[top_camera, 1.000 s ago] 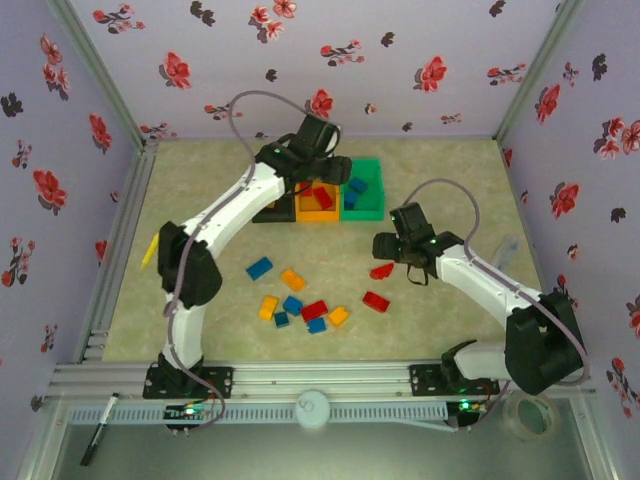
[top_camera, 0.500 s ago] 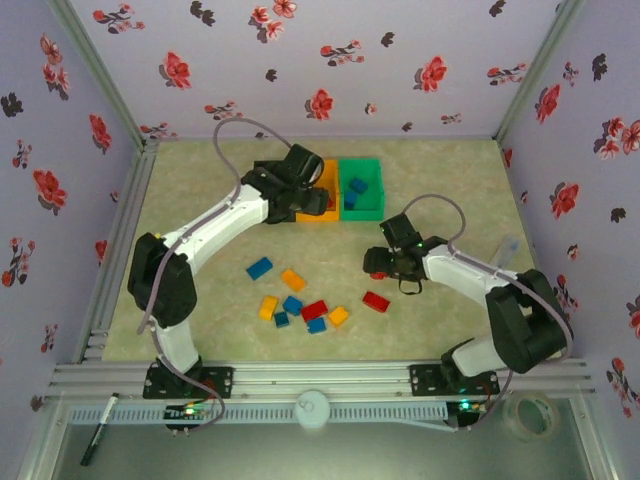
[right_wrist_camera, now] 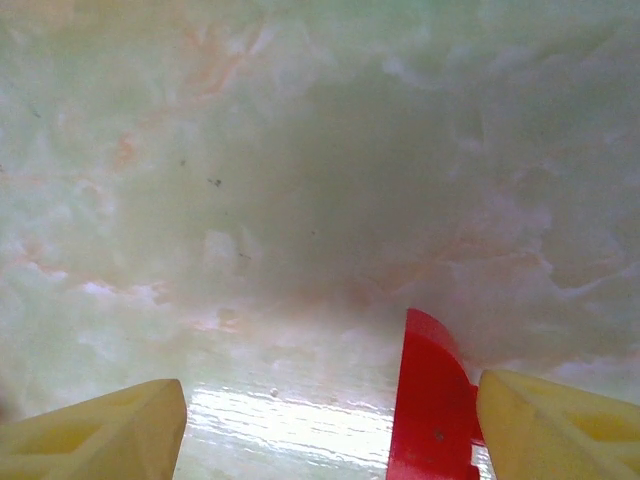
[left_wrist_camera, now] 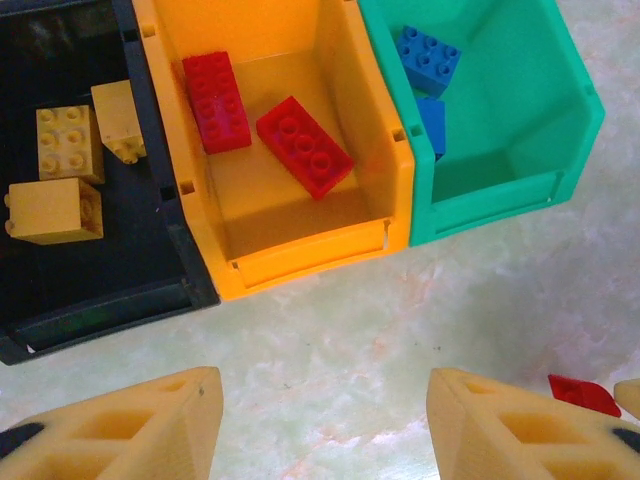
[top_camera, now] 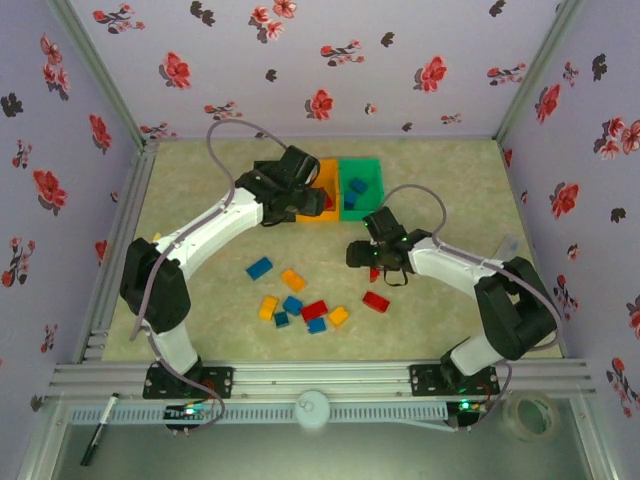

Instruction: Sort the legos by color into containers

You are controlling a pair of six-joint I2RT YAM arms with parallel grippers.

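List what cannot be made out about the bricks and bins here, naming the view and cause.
1. Top view: the left arm covers the black bin, so its contents cannot be counted there.
2. Right wrist view: the red brick is cut off by the bottom edge beside the right fingers; its length is unclear.
3. Left wrist view: in the green bin, one blue brick is partly hidden by the bin's side wall.

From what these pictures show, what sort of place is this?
Probably a robot test cell: a tabletop closed in by flower-papered walls, an aluminium rail at the near edge, and toy bricks near three sorting bins.
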